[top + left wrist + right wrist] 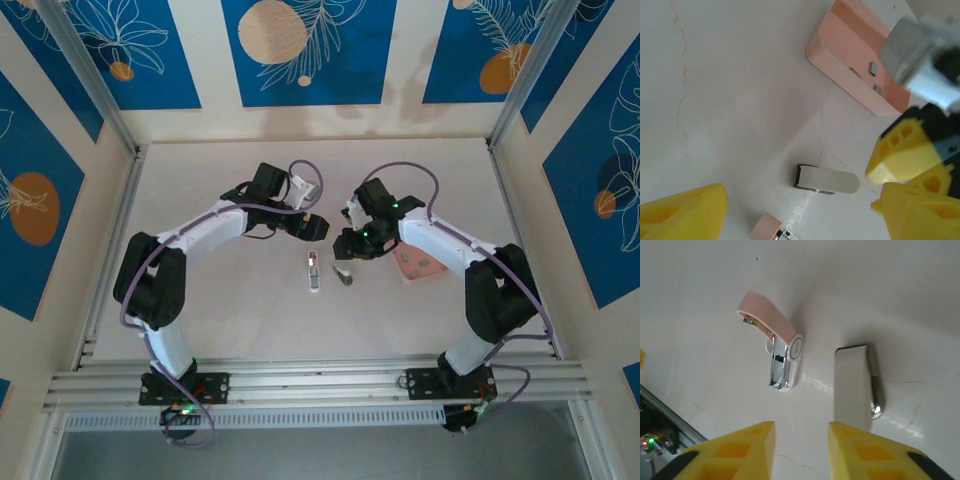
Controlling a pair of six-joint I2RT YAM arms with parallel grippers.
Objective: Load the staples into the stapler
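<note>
Right hand (801,435) partly open and left hand (799,205) spread, both empty; tiny grey metal staples (873,67) lie in the salmon-pink square tray (850,35), near the opened pink-and-white stapler (785,360) and white oblong piece (852,390) on the pale tabletop (715,290).

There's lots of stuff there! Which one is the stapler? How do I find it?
Start near the middle of the big white table. The stapler lies there, with a small white-and-silver piece between it and the pink tray. It is the one flipped open, with a pink top and shiny metal inside.
</note>
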